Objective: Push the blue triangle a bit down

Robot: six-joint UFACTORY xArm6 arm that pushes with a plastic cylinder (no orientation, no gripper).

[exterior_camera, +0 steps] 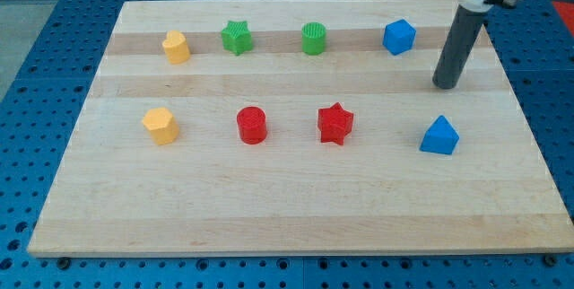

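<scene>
So far nothing shows of the push itself: the blue triangle [439, 135] sits at the frame's lower right on the wooden board [296, 208], and my tip [445, 84], a bare rod with nothing to open or close, stands just beyond it, apart from it and right of the blue cube [399, 37]. By my judgement, the whole downward nudge remains.

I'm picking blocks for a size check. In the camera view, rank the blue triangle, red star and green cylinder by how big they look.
1. blue triangle and red star: too alike to rank.
2. green cylinder: smallest, though it sits farther away.
</scene>
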